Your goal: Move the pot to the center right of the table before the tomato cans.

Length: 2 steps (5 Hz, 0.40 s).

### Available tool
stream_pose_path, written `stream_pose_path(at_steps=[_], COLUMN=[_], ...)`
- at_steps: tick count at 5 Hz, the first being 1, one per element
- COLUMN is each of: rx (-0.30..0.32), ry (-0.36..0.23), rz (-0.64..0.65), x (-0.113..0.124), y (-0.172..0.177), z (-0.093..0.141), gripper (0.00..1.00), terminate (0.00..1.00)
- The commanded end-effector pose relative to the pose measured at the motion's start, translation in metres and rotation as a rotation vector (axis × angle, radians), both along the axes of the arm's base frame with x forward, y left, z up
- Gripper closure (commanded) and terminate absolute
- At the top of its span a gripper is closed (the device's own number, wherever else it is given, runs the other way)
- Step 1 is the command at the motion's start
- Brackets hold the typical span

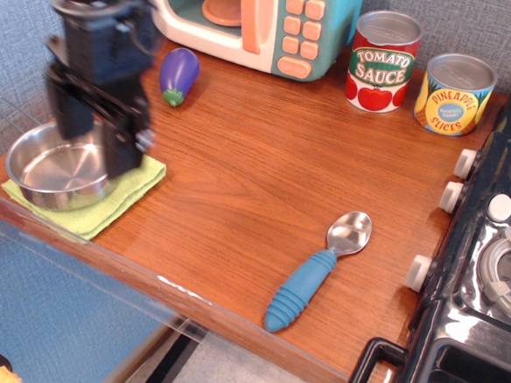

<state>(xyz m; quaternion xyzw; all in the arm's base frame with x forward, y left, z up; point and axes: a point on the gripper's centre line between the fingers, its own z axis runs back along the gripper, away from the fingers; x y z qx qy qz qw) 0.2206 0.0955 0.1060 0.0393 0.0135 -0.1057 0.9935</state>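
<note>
Pot sits beneath the blurred gripper, jaws spread.

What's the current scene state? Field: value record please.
pot: small shiny steel pot, far left, on a green cloth
gripper: black gripper over the pot's right rim; blurred, jaws unclear
cans: red-and-white Tomato Sauce can and yellow-and-blue Pineapple Slices can, back right
target spot: bare brown wood table before the cans
other: blue-handled spoon, purple eggplant
</note>
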Motion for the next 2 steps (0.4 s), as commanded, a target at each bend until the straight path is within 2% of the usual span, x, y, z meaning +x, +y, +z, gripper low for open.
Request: stream_pose_path(at_steps=[1, 2], rx=[0.164, 0.157], ry=[-0.043, -0.017], rz=[0.074, 0.119], x=[0.020, 0.020], y=[0.055, 0.051], z=[-0.010, -0.032], gripper=[0.00, 0.00], terminate=[0.00, 0.00])
